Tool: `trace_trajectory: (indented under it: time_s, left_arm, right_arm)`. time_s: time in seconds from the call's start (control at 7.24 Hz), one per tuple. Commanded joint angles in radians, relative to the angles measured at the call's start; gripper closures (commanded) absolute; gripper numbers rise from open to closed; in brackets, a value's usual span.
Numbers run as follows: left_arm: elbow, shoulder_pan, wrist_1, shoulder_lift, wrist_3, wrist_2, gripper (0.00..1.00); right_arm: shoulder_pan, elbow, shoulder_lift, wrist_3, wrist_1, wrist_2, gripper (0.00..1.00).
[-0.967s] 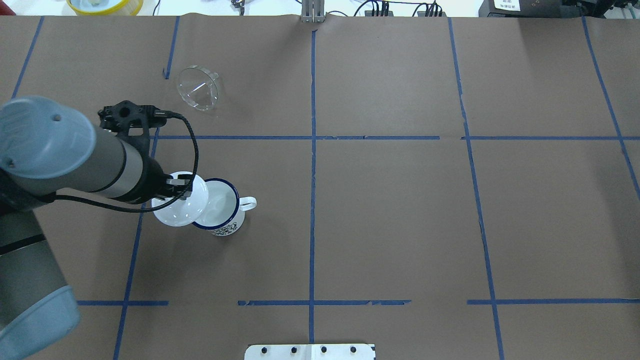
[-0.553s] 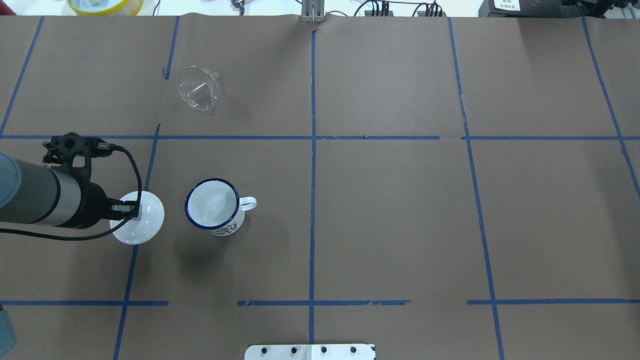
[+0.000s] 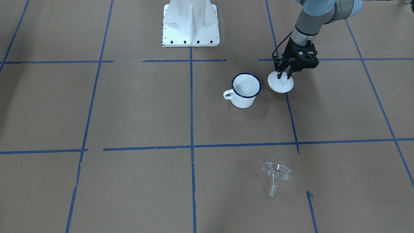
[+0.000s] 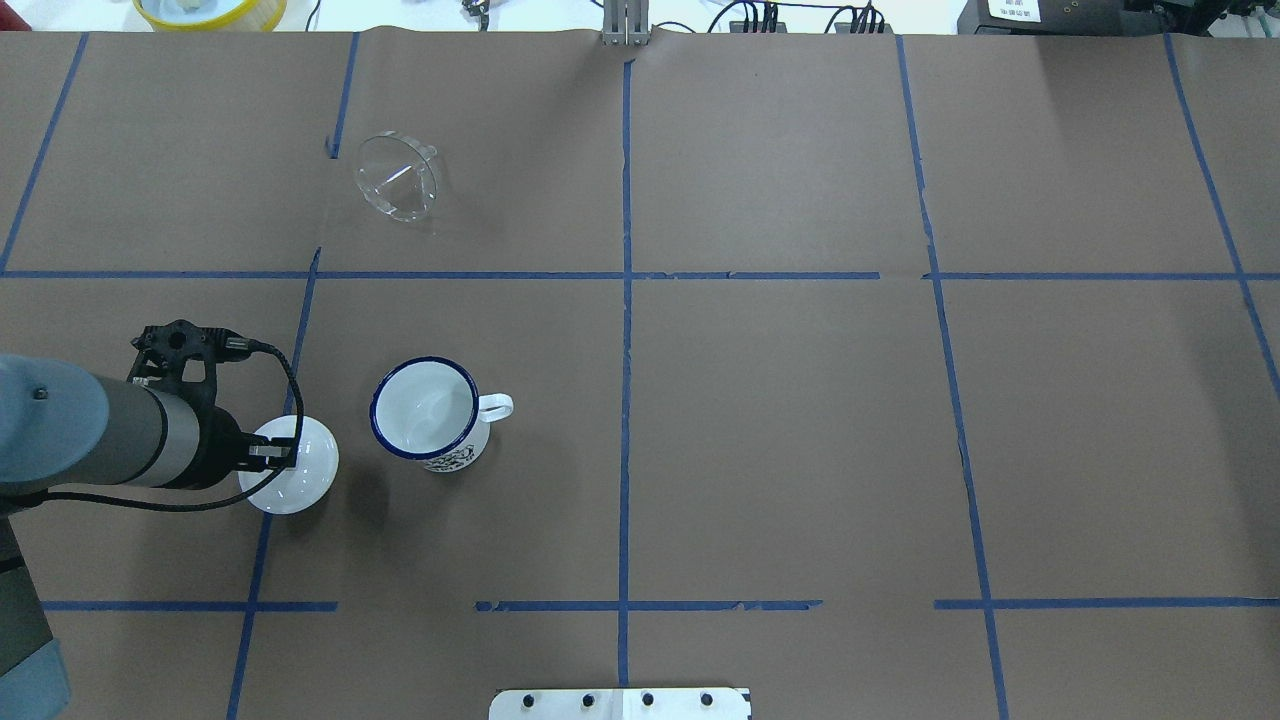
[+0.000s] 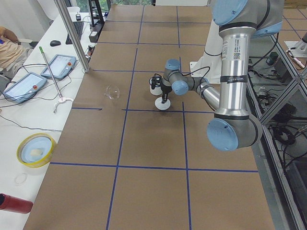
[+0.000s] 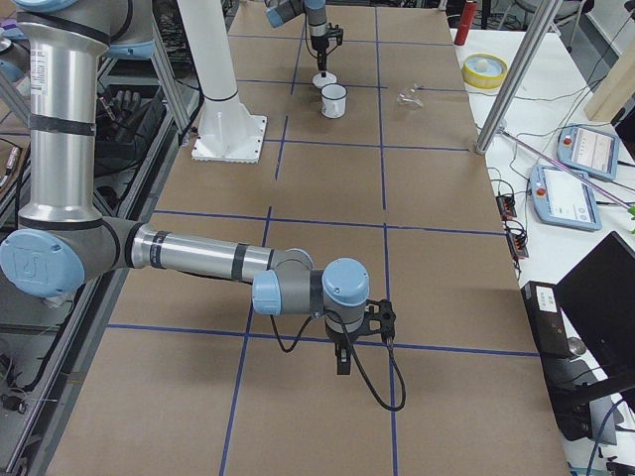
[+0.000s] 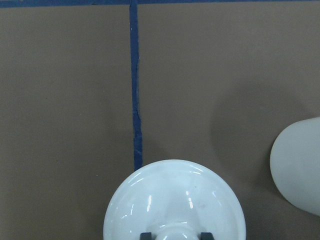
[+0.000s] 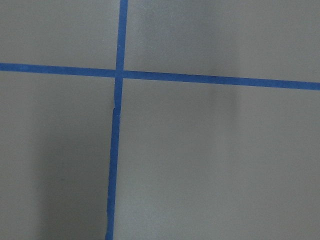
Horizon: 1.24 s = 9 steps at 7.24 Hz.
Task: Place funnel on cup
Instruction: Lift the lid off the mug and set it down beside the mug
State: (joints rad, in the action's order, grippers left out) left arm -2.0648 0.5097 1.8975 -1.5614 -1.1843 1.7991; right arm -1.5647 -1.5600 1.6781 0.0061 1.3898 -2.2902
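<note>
From my remote station: the left arm (image 4: 120,445) reaches in low over the brown-papered table (image 4: 800,420), forearm nearly level, wrist bent so the left gripper (image 4: 272,455) points straight down. A white sticker (image 5: 236,48) on that arm's upright tube carries print too small for me to read, and the dark pattern (image 4: 452,461) on the cup's wall has no legible words. The left gripper's jaws stand narrowly apart and are clamped on the knob (image 7: 175,234) of a round white lid (image 4: 300,470), one dark fingertip (image 7: 145,235) on each side of it; whether the lid rests on the paper or hangs just above it, I cannot tell. The cup (image 4: 425,408) stands upright and uncovered just beside this gripper, on its side toward the table's middle, apart from the lid, handle turned away from it. The funnel (image 4: 398,180) lies tilted on its side well apart from the gripper, farther out from the robot's base, touching nothing but the paper. The right arm (image 6: 198,256) stretches level over the table's other end, the right gripper (image 6: 342,365) hanging downward near crossing blue tape (image 8: 120,150); whether its jaws are apart or together, I cannot tell.
</note>
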Motion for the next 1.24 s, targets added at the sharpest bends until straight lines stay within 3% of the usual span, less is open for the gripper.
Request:
trace_trajectory:
  time_s: [0.0, 0.14, 0.41, 0.55, 0.69, 0.97, 1.11]
  left_arm:
    - [0.009, -0.034, 0.002, -0.009, -0.023, -0.004, 1.0]
    - [0.018, -0.036, 0.002, -0.017, -0.023, -0.006, 1.0]
    - [0.038, -0.036, 0.002, -0.035, -0.023, -0.006, 0.71]
    - [0.038, -0.036, 0.002, -0.036, -0.023, -0.009, 0.14]
    - [0.035, -0.036, 0.0, -0.036, -0.024, -0.03, 0.0]
    - [-0.006, -0.016, 0.0, -0.034, -0.02, -0.026, 0.0]
    - [-0.077, 0.025, 0.0, -0.04, -0.026, -0.018, 0.0]
  right_arm:
    - [0.0, 0.0, 0.0, 0.0, 0.0, 0.0, 0.0]
    - [0.0, 0.0, 0.0, 0.0, 0.0, 0.0, 0.0]
    - [0.0, 0.0, 0.0, 0.0, 0.0, 0.0, 0.0]
    - [0.0, 0.0, 0.0, 0.0, 0.0, 0.0, 0.0]
    - [0.0, 0.0, 0.0, 0.0, 0.0, 0.0, 0.0]
    - [0.0, 0.0, 0.0, 0.0, 0.0, 0.0, 0.0]
    - [0.0, 0.0, 0.0, 0.0, 0.0, 0.0, 0.0]
